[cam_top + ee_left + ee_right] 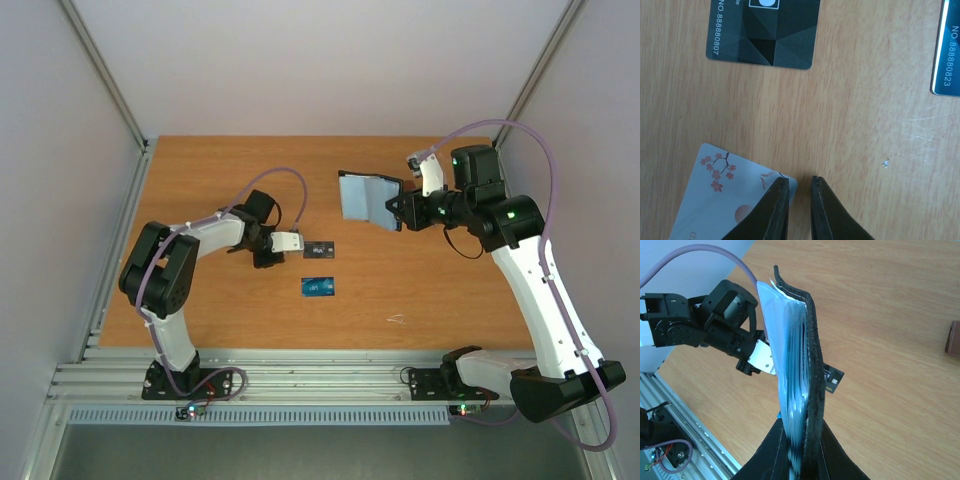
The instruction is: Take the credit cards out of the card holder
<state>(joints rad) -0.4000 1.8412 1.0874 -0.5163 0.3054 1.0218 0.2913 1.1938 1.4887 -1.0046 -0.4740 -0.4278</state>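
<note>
Risk of slippage: the right claw (801,434) is clenched on one edge of the card holder (810,340), a floppy black wallet with glossy pale blue lining, held upright above the worktop (450,300) between its centre and far edge, so a tug could pull it free. The left claw (800,183), jaws a slit apart and empty, sits mid-worktop at a corner of a thin white card (725,200) printed with blossoms, near a black card (765,35) and a blue card (947,50).

Surface check: the desk (855,125) has a matt, smooth wood-grain top with fine pale scratches. The black card (765,35) is semi-gloss plastic and the blue card (947,55) is glossy with a bright edge. The white card (725,205) looks smooth and satin. On the card holder (812,370) the black outer skin is grainy and matt. Its pale blue lining (790,365) is smooth with a slight sheen. The left fingers (775,210) are dark matt plastic. The rails (300,375) at the desk's near edge are ribbed bare metal.
</note>
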